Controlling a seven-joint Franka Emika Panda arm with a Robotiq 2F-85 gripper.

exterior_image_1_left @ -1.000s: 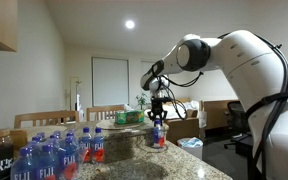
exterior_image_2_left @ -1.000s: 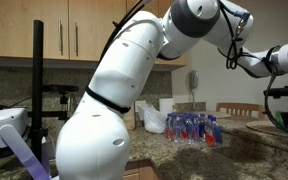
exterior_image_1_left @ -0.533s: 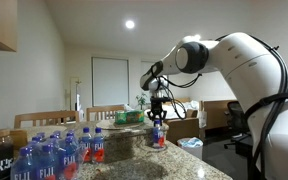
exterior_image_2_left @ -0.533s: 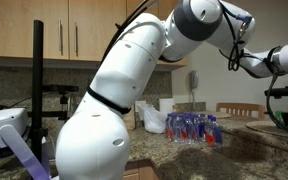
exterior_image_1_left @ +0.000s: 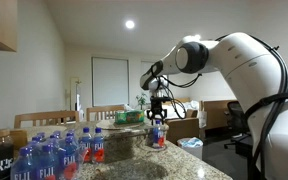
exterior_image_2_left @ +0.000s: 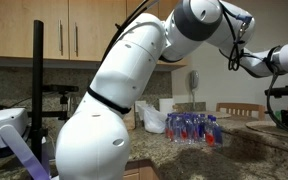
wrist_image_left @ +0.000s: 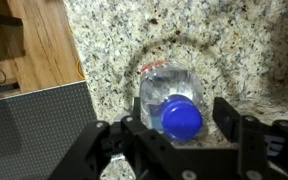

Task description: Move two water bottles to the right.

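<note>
While the white arm [exterior_image_1_left: 239,60] reaches in from the right of an exterior view, its gripper [exterior_image_1_left: 159,118] hangs straight down over a single water bottle [exterior_image_1_left: 159,137] that stands upright on the granite table [exterior_image_1_left: 184,165], well apart from the other bottles; at this size I cannot tell from here how the jaws stand. To the left on the same table a crowd of FIJI bottles [exterior_image_1_left: 39,158] fills the near corner, and red-banded bottles [exterior_image_1_left: 92,147] with blue caps stand at its right edge, between the crowd and the lone bottle. In an exterior view from the opposite side, the robot's bulky white body [exterior_image_2_left: 114,100] fills the middle, wooden cabinets [exterior_image_2_left: 74,40] hang behind it, and a tight cluster of red-labelled bottles [exterior_image_2_left: 194,128] sits on the table beside a pale plastic bag [exterior_image_2_left: 154,120]; the arm runs off the right edge, the gripper's fingers out of view. Looking straight down in the wrist view, the water bottle's blue cap [wrist_image_left: 182,117] sits in the middle of the gripper [wrist_image_left: 180,116], the clear body below it resting on speckled granite [wrist_image_left: 244,50]. The jaws are spread and released, one on either side of the bottle, with a visible gap at the right.
</note>
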